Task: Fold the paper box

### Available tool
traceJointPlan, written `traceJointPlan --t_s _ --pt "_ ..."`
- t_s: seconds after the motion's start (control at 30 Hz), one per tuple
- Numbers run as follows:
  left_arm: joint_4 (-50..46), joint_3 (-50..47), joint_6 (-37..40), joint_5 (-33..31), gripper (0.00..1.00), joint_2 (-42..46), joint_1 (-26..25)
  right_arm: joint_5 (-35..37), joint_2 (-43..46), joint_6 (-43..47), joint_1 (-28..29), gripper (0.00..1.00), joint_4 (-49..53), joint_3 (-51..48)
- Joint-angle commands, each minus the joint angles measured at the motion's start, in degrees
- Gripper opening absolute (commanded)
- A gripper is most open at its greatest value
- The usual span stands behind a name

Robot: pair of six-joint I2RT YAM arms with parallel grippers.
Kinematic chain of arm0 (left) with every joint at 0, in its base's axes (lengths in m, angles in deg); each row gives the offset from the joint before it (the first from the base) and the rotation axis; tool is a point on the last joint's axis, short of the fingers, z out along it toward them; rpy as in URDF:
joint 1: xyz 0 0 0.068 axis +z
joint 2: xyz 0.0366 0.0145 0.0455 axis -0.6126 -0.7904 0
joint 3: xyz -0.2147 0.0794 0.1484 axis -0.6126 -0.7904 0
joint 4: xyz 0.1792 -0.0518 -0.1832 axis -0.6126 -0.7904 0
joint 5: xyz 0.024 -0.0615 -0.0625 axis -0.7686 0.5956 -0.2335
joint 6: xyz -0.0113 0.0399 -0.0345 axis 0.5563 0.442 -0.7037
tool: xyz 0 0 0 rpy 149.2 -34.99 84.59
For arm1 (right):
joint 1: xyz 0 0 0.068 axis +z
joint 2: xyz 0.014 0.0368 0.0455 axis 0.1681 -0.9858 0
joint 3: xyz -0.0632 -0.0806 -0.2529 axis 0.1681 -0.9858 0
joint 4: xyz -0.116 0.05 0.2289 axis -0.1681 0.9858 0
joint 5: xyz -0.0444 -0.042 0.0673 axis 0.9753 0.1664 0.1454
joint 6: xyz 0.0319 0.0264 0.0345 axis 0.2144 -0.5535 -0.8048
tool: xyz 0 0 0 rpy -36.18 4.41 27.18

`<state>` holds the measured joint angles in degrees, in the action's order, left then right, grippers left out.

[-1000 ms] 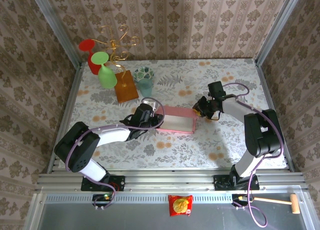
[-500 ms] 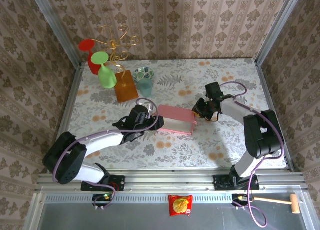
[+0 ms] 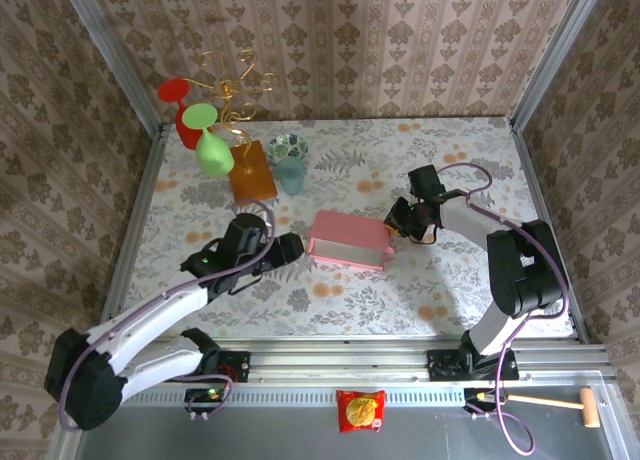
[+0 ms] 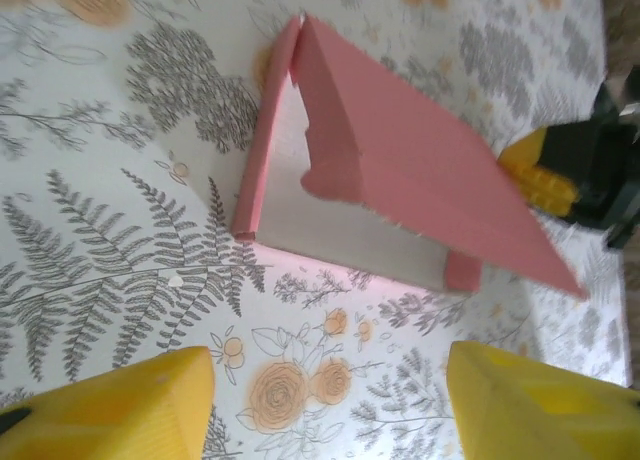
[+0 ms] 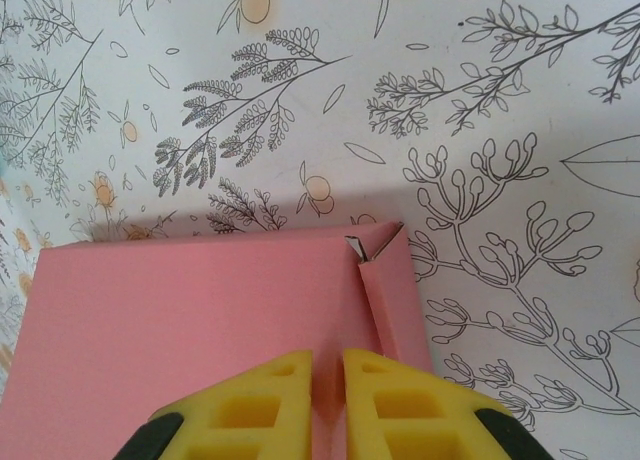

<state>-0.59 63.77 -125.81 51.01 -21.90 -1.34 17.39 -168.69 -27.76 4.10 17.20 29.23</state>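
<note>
Right gripper [image 5: 327, 380]: the yellow fingers [image 5: 265, 395] are almost together. They look clamped on the thin edge of the pink cardboard paper box [image 5: 200, 310], white inside. A short end flap [image 5: 390, 290] stands just past them at 1 o'clock. In the top view the right gripper [image 3: 398, 220] touches the box's 3 o'clock end.

Left gripper [image 4: 325, 400]: fingers [image 4: 120, 410] set wide apart with nothing between them, only patterned bench [image 4: 120, 230] below. In the top view the left gripper [image 3: 290, 248] sits near the box's 9 o'clock end, but a strip of bare bench separates them.

Paper box [image 3: 348, 238]: at mid-bench [image 3: 450, 290], between the two grippers. Its long axis runs roughly 9 to 3 o'clock, with the 3 o'clock end dipped a little toward the arm bases. From the left gripper it lies at about 3 o'clock, and from the right gripper at about 9 o'clock. In the left wrist view the box [image 4: 420, 180] is dead ahead at 12 o'clock. A low side wall [image 4: 262, 150] is raised, the white floor [image 4: 330, 230] is showing, and a broad pink lid panel [image 4: 430, 170] slants over it, not lying flat.

Judgement:
- The fold is partly done and the lid is not yet seated.
- The right arm is the nearer one and acts as the anchor.
- The left gripper faces along the long axis. It would have to close the gap toward 3 o'clock to reach the open end.
- Risk: pushing along that axis could slide the light box against the right grip.
</note>
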Motion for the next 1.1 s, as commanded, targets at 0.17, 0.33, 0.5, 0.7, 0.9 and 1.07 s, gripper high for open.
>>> traceJointPlan --t_s 0.17,0.33,0.5,0.7,0.9,1.07 --pt "-1.1 8.7 0.2 11.9 0.65 -11.2 9.2 4.0 -0.2 4.7 1.7 0.14 4.3 2.3" --pt "1.1 15.6 6.1 18.1 0.53 -25.6 8.6 5.2 -0.2 6.2 2.0 0.13 4.6 2.0" --pt "4.9 15.3 7.5 18.5 0.40 -32.4 8.0 5.8 -0.3 6.9 2.1 0.13 4.9 2.3" --pt "7.0 14.2 8.6 18.0 0.40 -35.9 6.1 6.2 -0.7 7.7 2.4 0.13 5.4 3.0" --pt "6.3 13.7 10.0 17.1 0.39 -38.8 4.8 6.6 -1.5 8.4 2.8 0.12 6.4 3.9" --pt "3.7 13.3 12.3 14.4 0.35 -40.3 4.0 7.2 -0.3 8.6 2.8 0.16 7.8 4.8"
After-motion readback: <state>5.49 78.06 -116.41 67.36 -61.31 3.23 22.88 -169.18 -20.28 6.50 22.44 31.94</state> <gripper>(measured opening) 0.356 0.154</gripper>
